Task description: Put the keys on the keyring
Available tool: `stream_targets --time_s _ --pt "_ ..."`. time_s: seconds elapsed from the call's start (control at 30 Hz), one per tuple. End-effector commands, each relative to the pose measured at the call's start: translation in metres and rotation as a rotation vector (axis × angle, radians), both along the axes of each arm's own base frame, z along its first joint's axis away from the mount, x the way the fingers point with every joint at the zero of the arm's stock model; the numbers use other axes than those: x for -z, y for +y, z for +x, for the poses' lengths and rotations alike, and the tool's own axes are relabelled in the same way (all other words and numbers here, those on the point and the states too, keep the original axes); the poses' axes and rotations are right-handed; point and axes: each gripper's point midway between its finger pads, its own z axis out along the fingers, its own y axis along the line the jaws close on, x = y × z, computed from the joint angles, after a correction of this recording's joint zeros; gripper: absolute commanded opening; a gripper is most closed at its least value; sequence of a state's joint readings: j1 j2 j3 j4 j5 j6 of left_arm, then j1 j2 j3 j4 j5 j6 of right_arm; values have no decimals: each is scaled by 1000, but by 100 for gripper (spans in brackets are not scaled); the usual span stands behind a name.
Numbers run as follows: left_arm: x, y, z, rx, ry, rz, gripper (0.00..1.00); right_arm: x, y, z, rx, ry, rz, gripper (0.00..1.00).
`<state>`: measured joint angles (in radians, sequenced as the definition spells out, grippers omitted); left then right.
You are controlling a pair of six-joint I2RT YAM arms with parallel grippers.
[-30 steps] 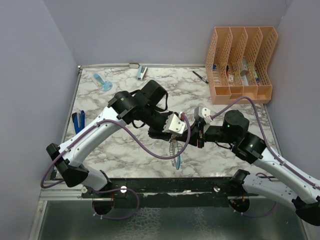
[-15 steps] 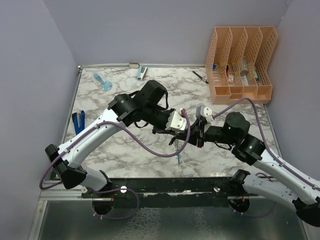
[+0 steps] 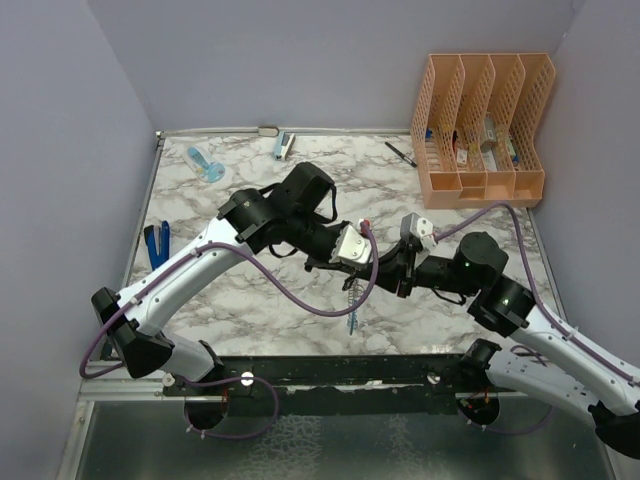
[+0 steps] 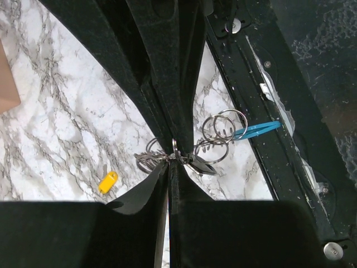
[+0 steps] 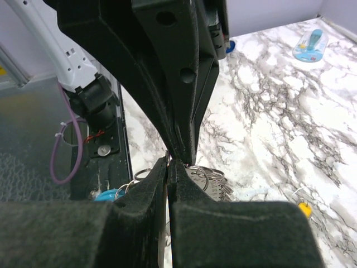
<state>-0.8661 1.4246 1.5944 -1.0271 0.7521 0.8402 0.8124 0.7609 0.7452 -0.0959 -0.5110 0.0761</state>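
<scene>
The keyring [image 3: 349,293] is a bunch of gray metal rings with a light-blue section [image 3: 353,322]. It hangs between the two grippers above the table's near middle. My left gripper [image 3: 352,262] and right gripper [image 3: 392,272] meet tip to tip, and both are shut on a thin ring. In the left wrist view the rings [image 4: 218,129] and blue section [image 4: 255,129] hang past my shut left gripper [image 4: 170,163]. A dark key [image 4: 204,166] hangs among the rings. The yellow key [image 4: 107,182] lies loose on the marble; it also shows in the right wrist view [image 5: 304,209]. The right gripper [image 5: 169,166] pinches the rings [image 5: 207,178].
An orange file organizer [image 3: 480,125] stands at the back right with a black pen [image 3: 401,153] beside it. A blue-handled tool [image 3: 156,243] lies at the left edge. A blue-white item [image 3: 205,163] and a small stapler-like thing [image 3: 283,146] lie at the back. A black rail [image 3: 330,370] runs along the front.
The right arm's wrist has shifted a little to the right. The left gripper has closed and the right one stays closed on the hanging keyring, which has barely moved.
</scene>
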Motion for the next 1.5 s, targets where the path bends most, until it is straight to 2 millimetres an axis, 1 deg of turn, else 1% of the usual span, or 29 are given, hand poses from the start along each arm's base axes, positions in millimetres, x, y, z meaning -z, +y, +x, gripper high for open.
stream_targets --time_s 0.0,0.23,0.33,0.4,0.5,0.6,0.7,0.73,0.77,0.87,0.97,1.23,1.4,1.47 --pt "-9 1 -15 28 38 -37 7 -33 -7 9 82 -83 121 1" --pt "-18 0 -14 8 40 -59 7 -40 -13 12 124 -115 183 2" --pt "-21 -3 -15 8 52 -68 9 -41 -15 13 135 -126 207 2" --pt "-25 -3 -10 -11 32 -71 9 -43 -16 13 141 -135 222 2" --pt "-38 -3 5 -89 -25 -86 10 -46 -20 15 167 -148 249 1" --pt "-47 -2 5 -93 -32 -105 16 -52 -26 16 197 -167 294 1" --pt "-43 -5 0 -63 -7 -111 30 -55 -29 15 204 -175 328 2" --pt "-40 -7 2 -65 -4 -109 33 -56 -29 14 198 -178 340 1" --pt "-37 -8 4 -69 -2 -105 34 -57 -28 14 193 -178 348 2" --pt "-27 -12 9 -80 0 -95 35 -59 -24 11 168 -176 361 2" --pt "-23 -14 8 -68 9 -100 36 -61 -21 5 130 -171 372 2" --pt "-23 -20 5 -39 28 -123 36 -63 -16 -3 74 -141 379 2" --pt "-25 -23 0 -15 55 -137 36 -60 -16 -4 71 -127 383 1" --pt "-25 -23 -1 -10 62 -137 34 -60 -15 -4 71 -124 382 1"
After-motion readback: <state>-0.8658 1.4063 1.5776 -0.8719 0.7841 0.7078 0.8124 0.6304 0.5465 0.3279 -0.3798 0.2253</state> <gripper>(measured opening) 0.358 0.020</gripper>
